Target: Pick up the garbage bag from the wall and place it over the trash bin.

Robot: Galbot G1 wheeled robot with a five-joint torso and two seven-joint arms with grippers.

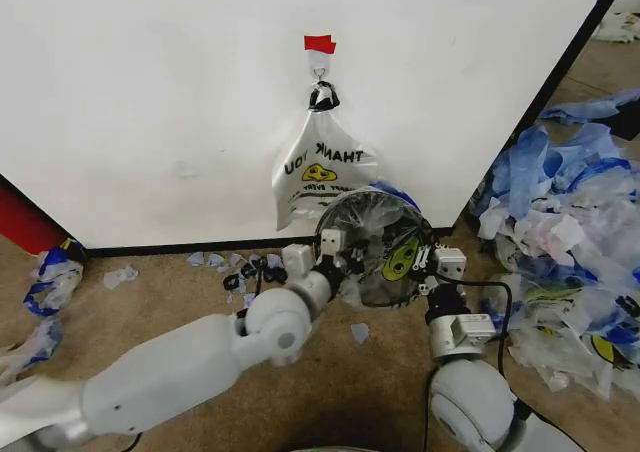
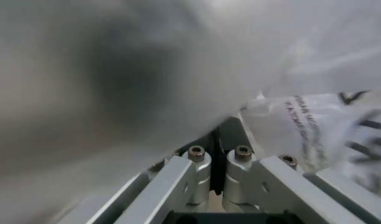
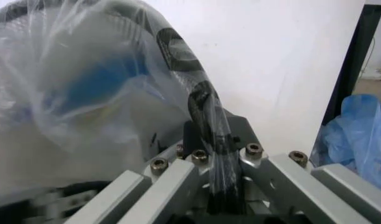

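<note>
Clear plastic of the garbage bag (image 1: pixel 375 234) covers the trash bin (image 1: pixel 352 284), which sits between my grippers. My right gripper (image 1: pixel 432 269) is clenched on the bag's rim; my left gripper (image 1: pixel 318 255) looks closed on plastic too.

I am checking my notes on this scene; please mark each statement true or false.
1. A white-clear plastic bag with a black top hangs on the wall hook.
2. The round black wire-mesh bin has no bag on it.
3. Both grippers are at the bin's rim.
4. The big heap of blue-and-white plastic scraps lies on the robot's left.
1. True: the white-clear bag hangs from the hook on the white wall.
2. False: the clear blue-trimmed garbage bag covers the bin.
3. True: left gripper, right gripper.
4. False: the heap lies on its right.
</note>
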